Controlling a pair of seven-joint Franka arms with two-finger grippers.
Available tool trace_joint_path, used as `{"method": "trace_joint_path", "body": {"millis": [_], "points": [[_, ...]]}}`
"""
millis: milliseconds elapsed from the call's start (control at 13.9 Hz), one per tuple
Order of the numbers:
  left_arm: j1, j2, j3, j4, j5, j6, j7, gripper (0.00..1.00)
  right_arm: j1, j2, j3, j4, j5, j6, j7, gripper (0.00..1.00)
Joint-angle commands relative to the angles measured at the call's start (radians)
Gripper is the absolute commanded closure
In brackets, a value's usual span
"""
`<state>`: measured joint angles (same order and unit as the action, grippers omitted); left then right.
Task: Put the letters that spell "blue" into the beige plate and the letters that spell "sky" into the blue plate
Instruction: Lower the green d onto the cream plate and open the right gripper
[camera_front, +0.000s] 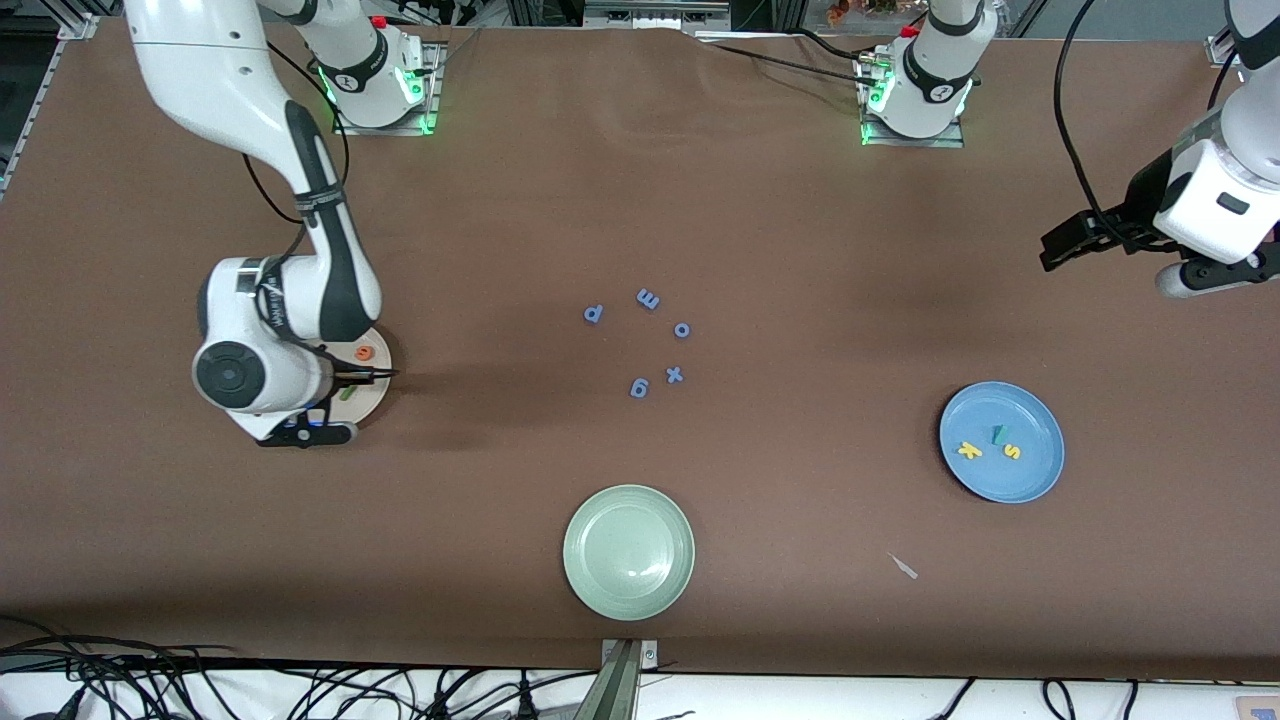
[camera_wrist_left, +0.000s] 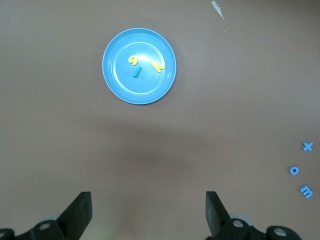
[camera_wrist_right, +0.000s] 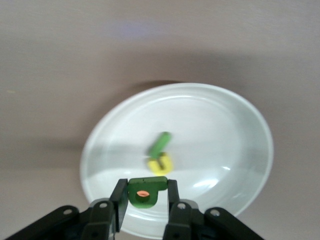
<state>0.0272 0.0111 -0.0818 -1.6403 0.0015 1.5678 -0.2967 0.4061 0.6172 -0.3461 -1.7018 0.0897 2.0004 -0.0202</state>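
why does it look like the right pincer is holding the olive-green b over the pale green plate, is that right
Not quite: the right pincer holds the olive-green b over the beige plate, as the right wrist view shows. The pale green plate sits apart, nearer the front camera.

Blue plate (camera_front: 1035, 478) holds foam letters (camera_front: 990, 445), seemingly k, s.

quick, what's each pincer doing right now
Left pincer: open, empty, waiting above bare table at the left arm's end.
Right pincer: partly open, holding the olive-green foam letter "b", over the round beige plate.
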Motion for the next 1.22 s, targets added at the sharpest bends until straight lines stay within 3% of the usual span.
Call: {"method": "trace_joint_path", "body": {"millis": [0, 216, 504, 1151], "points": [[0.013, 0.01, -0.009, 0.046, -0.009, -0.023, -0.002, 0.0, -0.027, -0.008, 0.003, 0.002, 0.015, -0.006, -0.027, 0.0], [0.011, 0.01, -0.01, 0.053, -0.024, -0.021, -0.004, 0.0, -0.015, -0.019, 0.01, 0.031, 0.016, -0.025, -0.012, 0.0], [0.011, 0.01, -0.012, 0.054, -0.026, -0.023, -0.006, 0.0, -0.007, -0.025, 0.021, 0.171, 0.018, -0.273, 0.003, 0.0], [0.011, 0.009, -0.012, 0.054, -0.025, -0.023, -0.002, 0.0, 0.007, -0.288, 0.015, 0.183, -0.008, -0.537, 0.0, 0.0]]}}
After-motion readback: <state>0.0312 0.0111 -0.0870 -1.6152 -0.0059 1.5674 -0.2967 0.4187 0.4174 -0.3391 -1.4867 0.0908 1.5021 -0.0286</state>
